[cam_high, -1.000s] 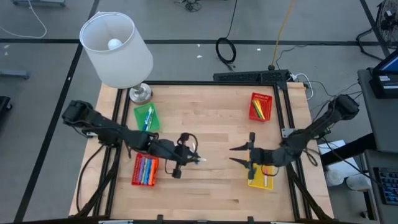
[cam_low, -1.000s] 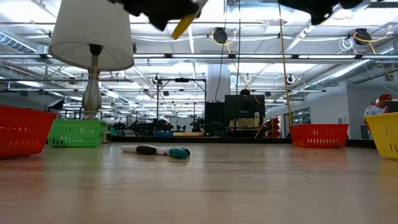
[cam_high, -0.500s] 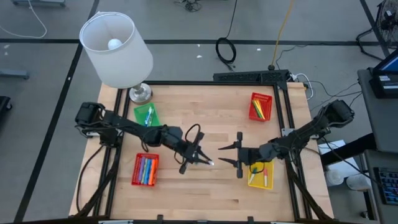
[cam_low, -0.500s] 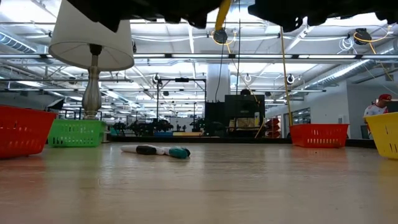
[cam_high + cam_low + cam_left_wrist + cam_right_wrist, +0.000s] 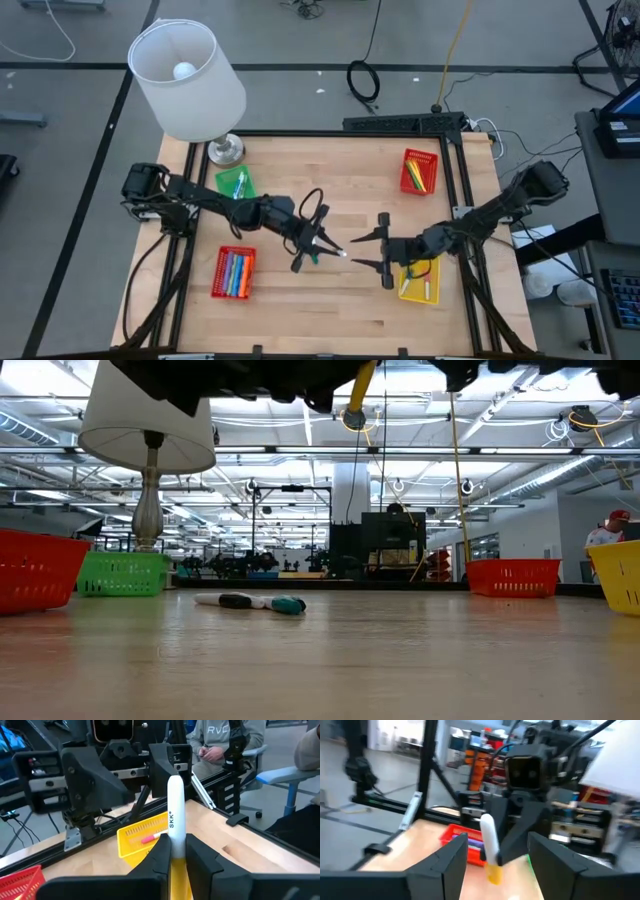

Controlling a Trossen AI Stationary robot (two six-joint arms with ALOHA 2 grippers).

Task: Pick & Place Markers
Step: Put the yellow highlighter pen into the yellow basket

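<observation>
At the centre of the high view the left gripper (image 5: 322,243) is clamped on a yellow-and-white marker (image 5: 175,827), held above the table (image 5: 330,175) with its white end pointing toward the right gripper (image 5: 372,250). That gripper's 2 fingers are spread apart, with the marker tip between them in the right wrist view. The yellow basket (image 5: 418,283) sits at lower right.
</observation>
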